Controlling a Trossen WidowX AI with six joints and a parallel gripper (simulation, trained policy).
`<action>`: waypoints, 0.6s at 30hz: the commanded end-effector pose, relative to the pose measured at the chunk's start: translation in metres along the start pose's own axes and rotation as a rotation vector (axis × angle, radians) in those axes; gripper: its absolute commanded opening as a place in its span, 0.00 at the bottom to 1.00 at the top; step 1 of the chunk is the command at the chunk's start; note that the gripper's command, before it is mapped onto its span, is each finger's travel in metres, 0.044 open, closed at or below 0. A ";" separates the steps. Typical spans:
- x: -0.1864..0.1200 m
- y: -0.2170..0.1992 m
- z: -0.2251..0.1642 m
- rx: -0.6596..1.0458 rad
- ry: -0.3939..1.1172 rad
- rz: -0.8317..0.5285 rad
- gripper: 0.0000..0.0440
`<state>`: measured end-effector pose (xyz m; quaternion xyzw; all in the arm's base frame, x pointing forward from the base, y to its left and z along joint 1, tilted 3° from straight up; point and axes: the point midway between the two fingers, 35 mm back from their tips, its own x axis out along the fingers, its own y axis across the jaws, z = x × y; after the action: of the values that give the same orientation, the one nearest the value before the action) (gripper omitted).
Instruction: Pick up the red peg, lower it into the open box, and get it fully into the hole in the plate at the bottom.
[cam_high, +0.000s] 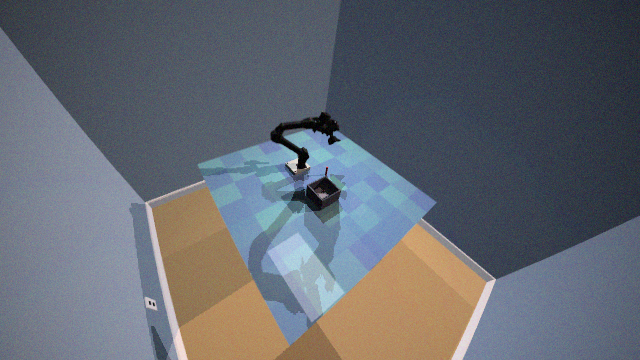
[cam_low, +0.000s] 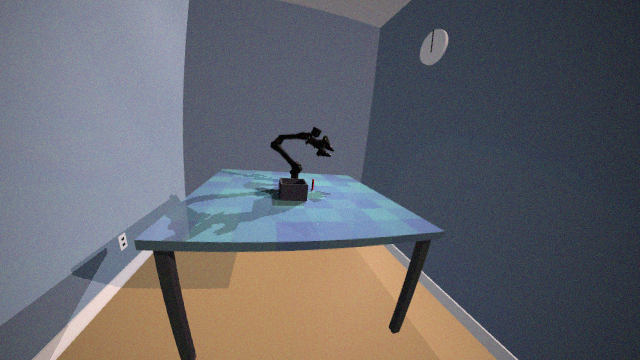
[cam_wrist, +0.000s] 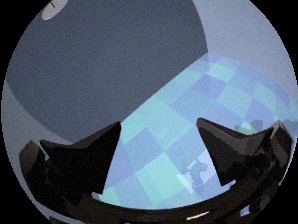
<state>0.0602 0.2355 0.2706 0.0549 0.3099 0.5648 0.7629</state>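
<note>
On the counter (cam_high: 370, 200) (cam_low: 350, 220) (cam_wrist: 165, 120), the dark open box (cam_high: 316, 198) (cam_low: 293, 192) was seen nearest. Just beyond it, the red peg (cam_high: 326, 171) (cam_low: 313, 185) was stood upright outside, apparently on the surface. Above and beyond, the tool (cam_high: 338, 134) (cam_low: 331, 152) (cam_wrist: 159, 123) was spread wide, nothing gripped.

No lettering, label, brand, number or sign can be read on anything here

Arm raised over the table
The red peg (cam_high: 326, 171) stands upright beside the open box (cam_high: 324, 200), outside it; the gripper (cam_high: 336, 135) hangs above.
</note>
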 end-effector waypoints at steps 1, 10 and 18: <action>0.004 -0.018 -0.002 0.099 0.024 -0.081 1.00; 0.006 -0.062 -0.011 0.349 0.064 -0.271 1.00; 0.003 -0.096 -0.025 0.574 0.094 -0.436 1.00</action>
<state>0.1209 0.2037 0.2173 0.1602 0.4735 0.3213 0.8043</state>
